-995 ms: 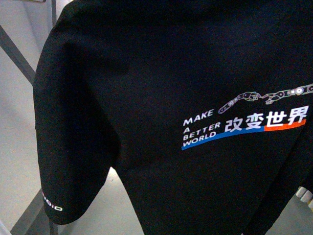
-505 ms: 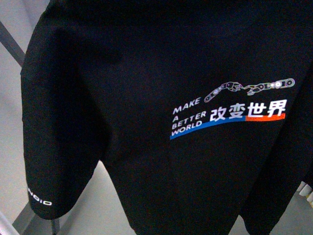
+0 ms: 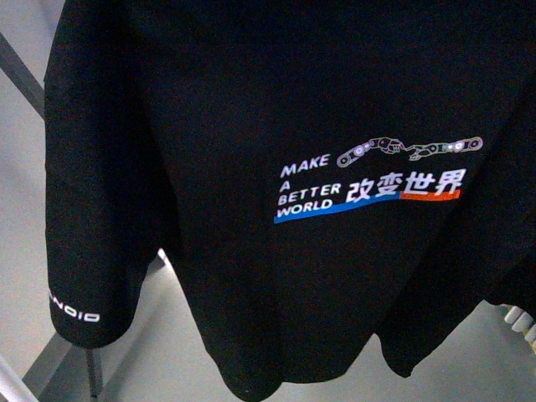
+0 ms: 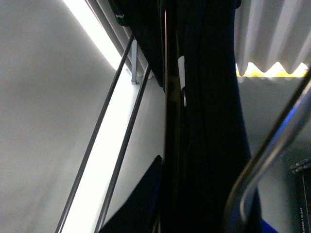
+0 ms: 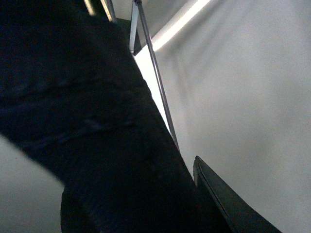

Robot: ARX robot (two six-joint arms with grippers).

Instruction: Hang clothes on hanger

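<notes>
One black T-shirt (image 3: 251, 126) beside left end effector (image 4: 150, 204) and right end effector (image 5: 221, 196), both grips unclear.

Only the tips of the robot's two arms can be seen, each from its own wrist camera. The left gripper (image 4: 143, 201) shows a single finger, a near-black wedge with a faint blue sheen. It is broad at the base and narrows to a point at the tip, with straight, smooth edges. The right gripper (image 5: 221, 194) also shows a single finger, a flat, matte black blade tapering to a blunt tip. A thin paler seam runs from tip to base, just inside its edge.
</notes>
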